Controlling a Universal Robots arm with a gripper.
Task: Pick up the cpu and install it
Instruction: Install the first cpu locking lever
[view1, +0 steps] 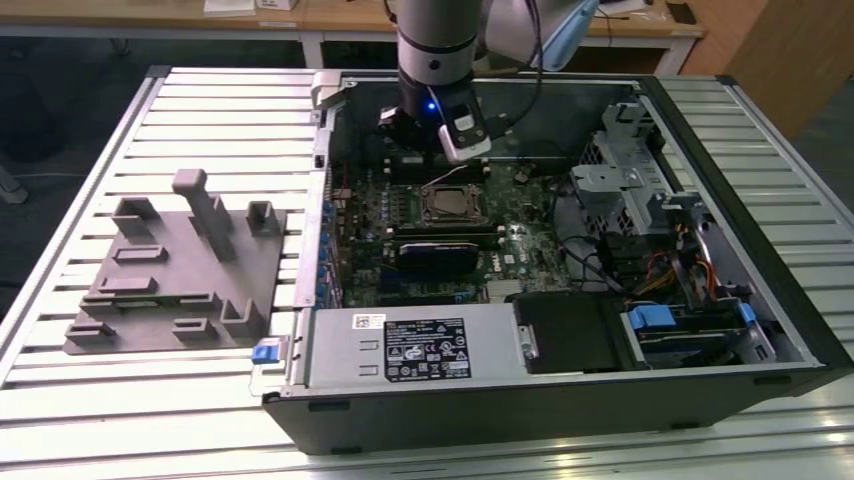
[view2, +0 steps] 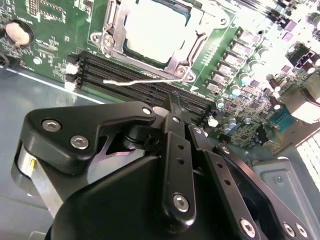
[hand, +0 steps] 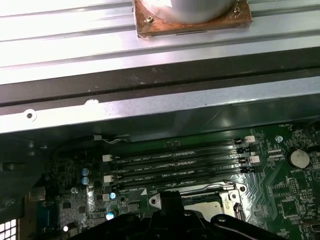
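Observation:
The cpu (view2: 155, 30) lies flat in the motherboard socket, its pale silver top framed by the metal socket bracket (view2: 197, 42). A thin wire lever (view2: 145, 80) runs along the socket's edge beside the memory slots. My gripper (view2: 172, 100) hangs inside the open computer case, a little above the board and just off the socket's edge. Its fingers are shut together with nothing between them. In the exterior view the gripper (view1: 447, 160) is over the far side of the socket and cpu (view1: 447, 207). The first wrist view shows the gripper (hand: 169, 197) and cpu (hand: 207, 210).
The open computer case (view1: 747, 330) lies on a slatted metal table (view1: 200, 110). A grey plastic fixture (view1: 174, 270) stands to the exterior view's left of the case. Inside are drive bays (view1: 627, 170), cables and a power supply (view1: 414, 345). Memory slots (hand: 180, 162) run beside the socket.

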